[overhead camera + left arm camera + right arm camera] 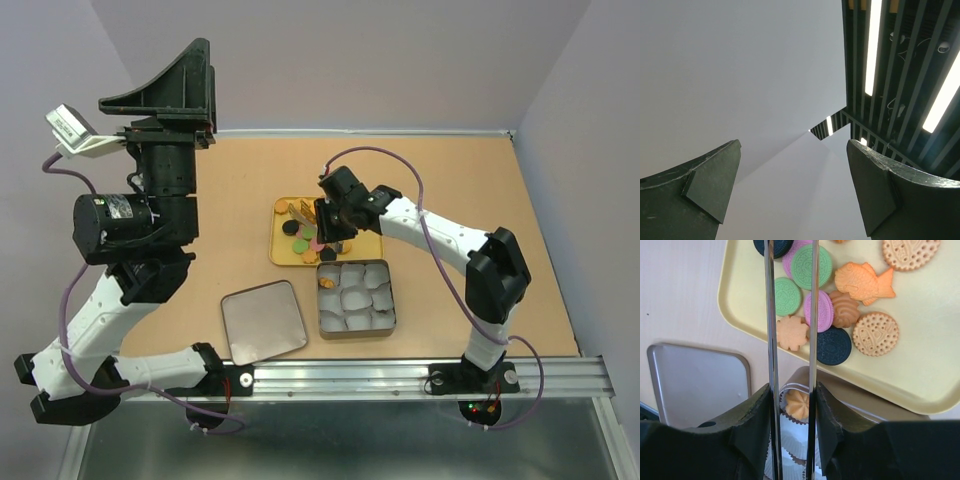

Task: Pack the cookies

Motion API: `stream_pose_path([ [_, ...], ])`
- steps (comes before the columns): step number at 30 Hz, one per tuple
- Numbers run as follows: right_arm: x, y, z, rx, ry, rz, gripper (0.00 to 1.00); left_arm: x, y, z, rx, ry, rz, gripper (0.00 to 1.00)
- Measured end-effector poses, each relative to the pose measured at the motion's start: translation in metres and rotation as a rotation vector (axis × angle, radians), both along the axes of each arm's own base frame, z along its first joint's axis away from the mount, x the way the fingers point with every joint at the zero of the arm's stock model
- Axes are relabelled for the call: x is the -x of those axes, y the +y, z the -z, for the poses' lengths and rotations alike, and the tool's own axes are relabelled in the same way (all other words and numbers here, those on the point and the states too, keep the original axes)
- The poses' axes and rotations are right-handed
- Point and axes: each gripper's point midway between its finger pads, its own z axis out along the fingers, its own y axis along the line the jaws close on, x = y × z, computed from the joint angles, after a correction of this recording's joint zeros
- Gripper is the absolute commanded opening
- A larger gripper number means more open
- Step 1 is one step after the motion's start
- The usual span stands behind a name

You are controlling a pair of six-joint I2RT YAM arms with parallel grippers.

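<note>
The cookies (303,238) lie on a yellow tray (280,252) at mid-table; in the right wrist view they show as green (811,266), pink (821,310), black (834,346) and tan (876,333) discs, a flower shape (792,332) and an orange fish shape (862,282). My right gripper (335,215) (792,390) is shut on metal tongs (771,315), whose two blades reach over the tray with a gap between them. One tan cookie (799,405) sits in a paper cup of the tin (355,300). My left gripper (160,75) (794,150) is raised high, open and holding nothing.
The tin's walls (850,395) hold several white paper cups, just in front of the tray. Its flat lid (262,320) (700,385) lies to the left of the tin. The left arm towers over the table's left side.
</note>
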Motion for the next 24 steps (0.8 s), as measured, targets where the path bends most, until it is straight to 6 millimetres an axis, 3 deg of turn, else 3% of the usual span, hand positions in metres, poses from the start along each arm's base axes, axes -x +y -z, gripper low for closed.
stream_pose_path([
  [7,-0.004,-0.005,0.001,0.037,-0.029,0.018,0.38,-0.004,0.004,0.013,-0.008,0.03,-0.028,0.99],
  [17,-0.004,-0.012,0.004,0.091,-0.053,0.027,0.2,-0.012,0.002,0.028,-0.031,0.072,-0.062,0.99],
  [24,-0.004,-0.018,0.002,0.123,-0.058,0.036,0.2,-0.017,0.004,0.039,-0.058,0.099,-0.095,0.99],
])
